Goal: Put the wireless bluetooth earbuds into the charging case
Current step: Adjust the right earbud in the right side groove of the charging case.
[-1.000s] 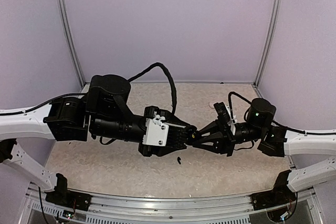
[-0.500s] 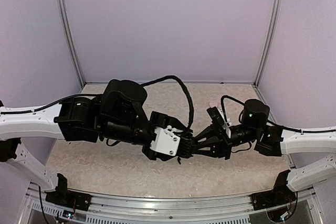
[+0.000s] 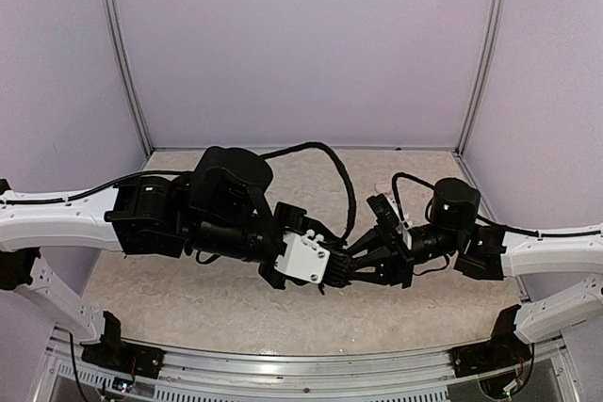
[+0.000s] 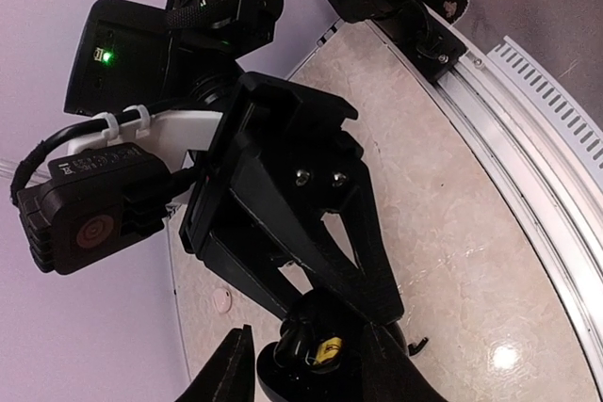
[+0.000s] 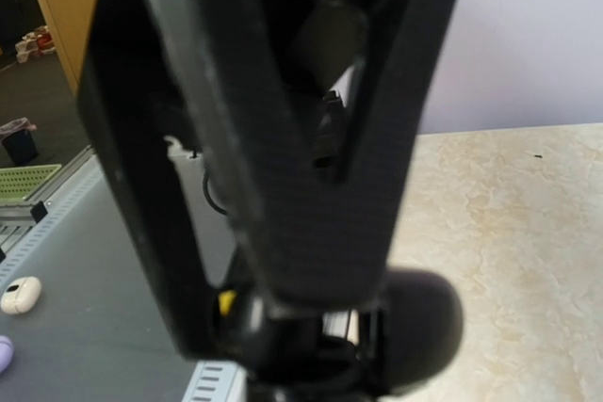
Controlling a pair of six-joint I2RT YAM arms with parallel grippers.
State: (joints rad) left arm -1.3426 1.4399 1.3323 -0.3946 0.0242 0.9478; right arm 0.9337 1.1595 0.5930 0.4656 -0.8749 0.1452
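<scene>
In the left wrist view my right gripper (image 4: 330, 319) is shut on the charging case (image 4: 316, 357), a glossy black round shell with a yellow mark inside. My left gripper (image 4: 309, 374) is open, one finger on each side of the case, with a gap showing on the left side. One tiny black earbud (image 4: 417, 345) lies on the table just right of the case. I cannot tell whether the other earbud sits in the case. From above, the left gripper (image 3: 339, 268) and right gripper (image 3: 358, 261) meet tip to tip over the table's middle. The right wrist view is blurred, with the case lid (image 5: 424, 327) by the right gripper (image 5: 245, 327).
A pale pink round object (image 4: 221, 300) lies on the table beyond the grippers. The metal rail of the near table edge (image 4: 528, 138) runs close by. Lilac walls (image 3: 301, 44) close in the back and sides.
The left arm has dipped slightly, with the right gripper following. The two grippers stay tip to tip. The left jaws have narrowed.
</scene>
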